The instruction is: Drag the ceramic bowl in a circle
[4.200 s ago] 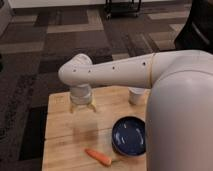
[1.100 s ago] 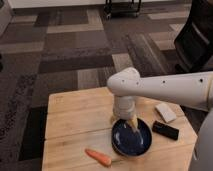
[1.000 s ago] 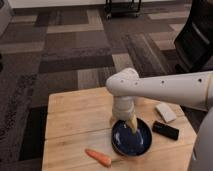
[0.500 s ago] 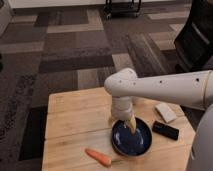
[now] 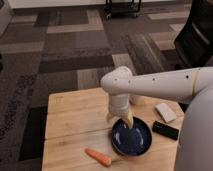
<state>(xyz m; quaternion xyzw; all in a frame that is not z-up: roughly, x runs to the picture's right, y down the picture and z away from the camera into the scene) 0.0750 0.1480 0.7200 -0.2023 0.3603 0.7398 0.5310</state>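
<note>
Wooden table [image 5: 70, 115], ceramic bowl [image 5: 136, 144] under tool [image 5: 120, 119], carrot [image 5: 97, 157], white block [image 5: 165, 112], black remote [image 5: 165, 130]

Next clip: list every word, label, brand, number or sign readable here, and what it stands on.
None can be read.
The ceramic bowl, the carrot and the wooden table are plain.
The white block and the black device show no legible mark.
The gripper, above the bowl, bears no readable lettering.

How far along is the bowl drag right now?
The reach is not done: the gripper is still well above the ceramic bowl, which sits on the wooden table. Engaging the rim is still to come. The circle itself looks left to do; no traced arc is visible.
</note>
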